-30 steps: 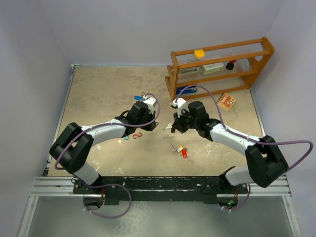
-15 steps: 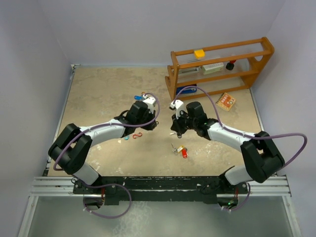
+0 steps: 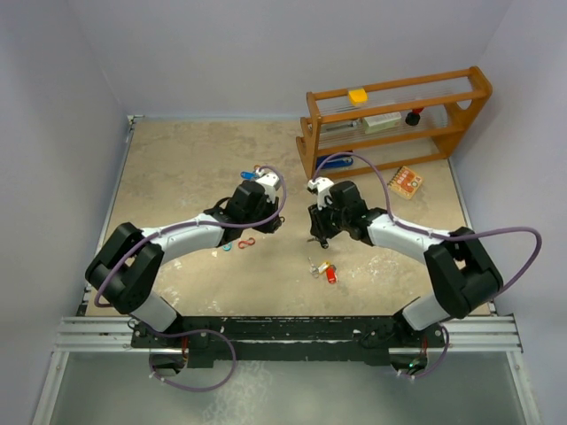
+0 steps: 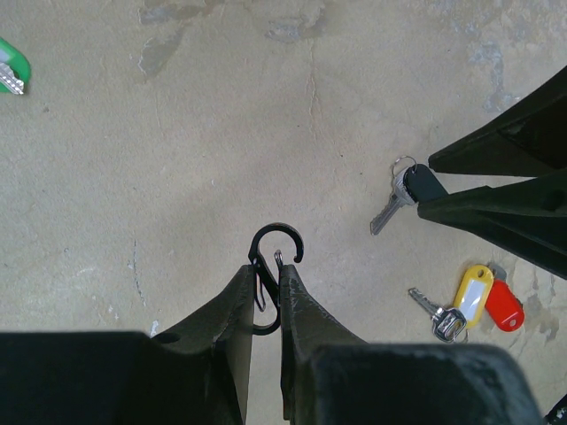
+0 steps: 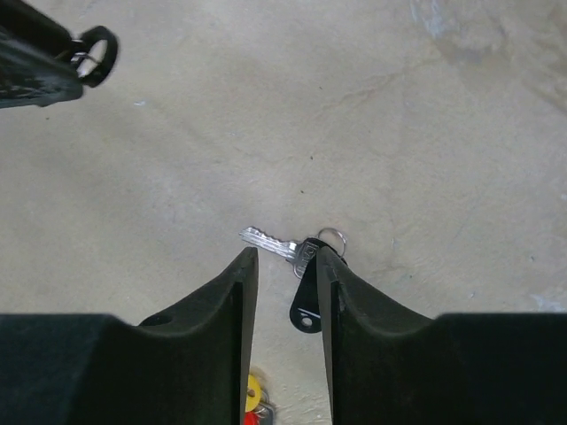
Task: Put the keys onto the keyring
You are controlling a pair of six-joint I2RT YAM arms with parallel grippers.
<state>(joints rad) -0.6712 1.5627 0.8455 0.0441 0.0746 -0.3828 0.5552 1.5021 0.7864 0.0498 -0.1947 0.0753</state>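
Observation:
My left gripper (image 3: 280, 222) is shut on a black carabiner-style keyring (image 4: 274, 228), whose hook sticks out past the fingertips (image 4: 241, 282) above the table. My right gripper (image 3: 315, 235) is low over the table, open, its jaws either side of a silver key with a black tag (image 5: 306, 305). The tag lies against the right finger and the blade (image 5: 266, 239) points left. The same key shows in the left wrist view (image 4: 403, 190). A yellow-tagged (image 4: 472, 288) and a red-tagged key (image 4: 501, 306) lie together nearer me (image 3: 326, 270). A green-tagged key (image 4: 11, 69) lies to the left.
A wooden rack (image 3: 390, 124) stands at the back right, with an orange notebook (image 3: 407, 181) in front of it. A small red clip (image 3: 245, 242) and a teal piece (image 3: 227, 247) lie under the left arm. A blue piece (image 3: 251, 174) lies behind it.
My right gripper has lowered and let go of the black-tagged key, which now sits between its jaws. The left gripper has held still with the keyring.

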